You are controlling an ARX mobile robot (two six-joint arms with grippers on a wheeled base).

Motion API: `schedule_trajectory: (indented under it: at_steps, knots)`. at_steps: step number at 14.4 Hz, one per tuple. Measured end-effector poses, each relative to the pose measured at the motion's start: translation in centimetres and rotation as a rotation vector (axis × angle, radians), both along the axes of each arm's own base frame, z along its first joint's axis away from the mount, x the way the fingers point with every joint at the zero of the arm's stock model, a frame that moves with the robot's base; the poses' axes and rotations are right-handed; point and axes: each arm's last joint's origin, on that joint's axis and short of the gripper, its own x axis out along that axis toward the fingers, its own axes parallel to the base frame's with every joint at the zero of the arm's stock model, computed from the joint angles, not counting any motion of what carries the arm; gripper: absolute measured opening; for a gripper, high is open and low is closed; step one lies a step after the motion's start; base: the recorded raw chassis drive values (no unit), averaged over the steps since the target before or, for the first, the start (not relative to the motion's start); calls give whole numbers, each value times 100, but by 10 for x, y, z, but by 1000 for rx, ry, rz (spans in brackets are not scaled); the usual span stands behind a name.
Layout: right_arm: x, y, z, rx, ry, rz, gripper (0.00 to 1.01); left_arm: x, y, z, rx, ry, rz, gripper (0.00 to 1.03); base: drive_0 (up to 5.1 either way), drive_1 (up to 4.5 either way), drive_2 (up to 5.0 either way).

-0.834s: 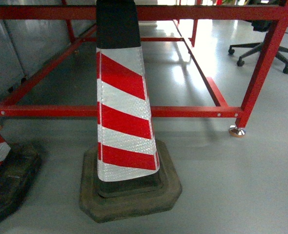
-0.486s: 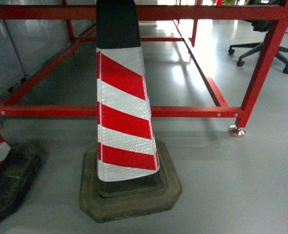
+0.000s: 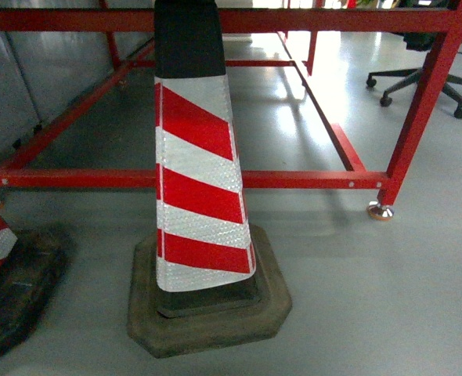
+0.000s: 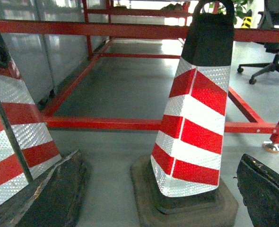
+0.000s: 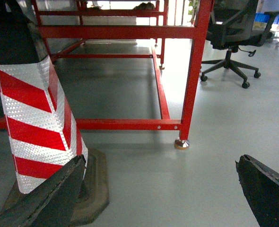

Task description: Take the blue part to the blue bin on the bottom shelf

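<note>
Nothing has shifted since the earlier head frames; cone and frame sit as before. Neither blue part nor bottom shelf appears in any view. Left gripper (image 4: 158, 189): dark worn fingers (image 4: 54, 194) at the frame's lower corners, spread wide, holding nothing. Right gripper (image 5: 158, 189): fingers (image 5: 265, 189) likewise wide apart and empty. Between the left gripper's fingers stands a red-and-white striped traffic cone (image 3: 196, 164) with a black top, on a dark rubber base (image 3: 207, 317), just in front of a red steel frame (image 3: 294, 179). Second striped cone (image 4: 12, 137) at far left. Black office chair (image 5: 229, 33) well behind on grey floor (image 3: 372, 298).
</note>
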Motion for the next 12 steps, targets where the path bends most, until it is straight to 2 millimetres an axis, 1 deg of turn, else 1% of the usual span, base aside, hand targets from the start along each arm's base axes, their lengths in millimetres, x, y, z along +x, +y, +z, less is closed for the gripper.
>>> schedule_trajectory:
  at_steps: [12]
  knots:
    - [0, 0, 0, 0, 0, 0, 98, 0, 0, 0, 0, 0, 0, 98, 0, 0, 0]
